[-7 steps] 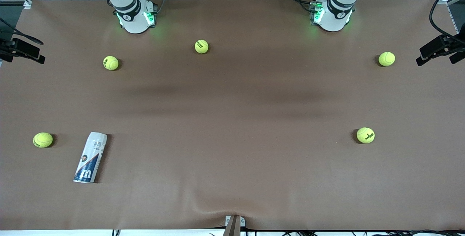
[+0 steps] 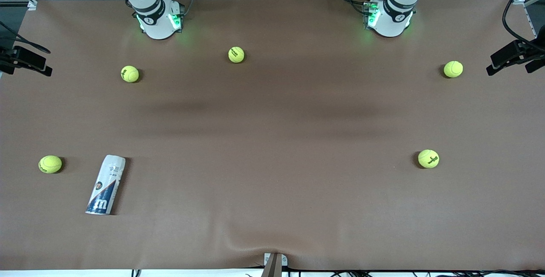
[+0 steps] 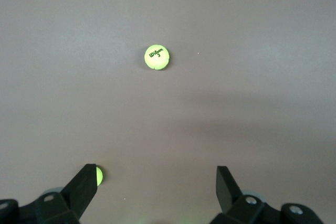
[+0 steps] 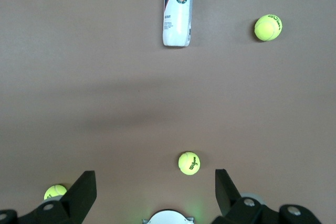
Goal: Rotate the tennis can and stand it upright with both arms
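Observation:
The tennis can [image 2: 105,184] lies on its side on the brown table near the front camera, toward the right arm's end; its label is white and navy with a white "W". It also shows in the right wrist view [image 4: 177,9]. My right gripper [image 4: 156,179] is open and empty, high above the table by its own base [image 2: 159,21]. My left gripper [image 3: 156,174] is open and empty, high above the table near its base [image 2: 389,19]. Both grippers show in the front view.
Several yellow-green tennis balls lie scattered: one beside the can [image 2: 50,164], two near the right arm's base [image 2: 130,73] [image 2: 236,54], two toward the left arm's end [image 2: 453,69] [image 2: 428,158]. My black grippers hang above both table ends.

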Available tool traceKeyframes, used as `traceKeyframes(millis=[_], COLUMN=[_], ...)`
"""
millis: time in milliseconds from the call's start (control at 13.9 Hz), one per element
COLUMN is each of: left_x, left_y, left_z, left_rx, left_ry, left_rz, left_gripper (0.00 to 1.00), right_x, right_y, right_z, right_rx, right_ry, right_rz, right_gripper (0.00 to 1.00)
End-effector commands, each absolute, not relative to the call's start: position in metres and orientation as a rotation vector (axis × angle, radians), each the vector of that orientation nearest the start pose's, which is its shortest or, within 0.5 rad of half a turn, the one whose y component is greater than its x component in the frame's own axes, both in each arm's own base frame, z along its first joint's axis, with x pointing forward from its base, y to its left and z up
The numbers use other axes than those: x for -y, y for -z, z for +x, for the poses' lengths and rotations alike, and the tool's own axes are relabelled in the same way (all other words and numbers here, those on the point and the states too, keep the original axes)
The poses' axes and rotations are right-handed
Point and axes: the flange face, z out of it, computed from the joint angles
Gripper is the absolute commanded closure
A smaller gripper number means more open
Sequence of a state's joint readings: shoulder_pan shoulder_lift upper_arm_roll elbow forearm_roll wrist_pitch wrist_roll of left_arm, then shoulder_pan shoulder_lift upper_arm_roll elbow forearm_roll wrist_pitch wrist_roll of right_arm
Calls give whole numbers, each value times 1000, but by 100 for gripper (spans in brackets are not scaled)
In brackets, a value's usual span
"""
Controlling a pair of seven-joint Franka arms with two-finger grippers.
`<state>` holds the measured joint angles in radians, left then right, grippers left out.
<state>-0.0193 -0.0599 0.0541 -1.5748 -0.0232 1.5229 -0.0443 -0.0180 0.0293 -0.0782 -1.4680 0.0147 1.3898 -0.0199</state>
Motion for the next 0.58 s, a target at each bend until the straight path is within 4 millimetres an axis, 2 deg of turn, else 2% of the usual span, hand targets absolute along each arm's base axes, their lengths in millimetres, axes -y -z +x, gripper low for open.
traceKeyframes(millis=[0, 216, 503], left_x=[-18, -18, -18], left_y=[-653, -653, -654], left_z=[530, 530, 530], left_rx=[129, 129, 129], left_ry=[2, 2, 7], left_rz=[-3162, -3162, -3162], left_gripper=[0, 0, 0], right_x=[60, 76, 83], right_y=[-603, -540, -436], right_z=[569, 612, 656], right_rx=[-151, -175, -188], right_ry=[-188, -176, -242], right_rz=[-3131, -3131, -3122], right_gripper=[0, 0, 0])
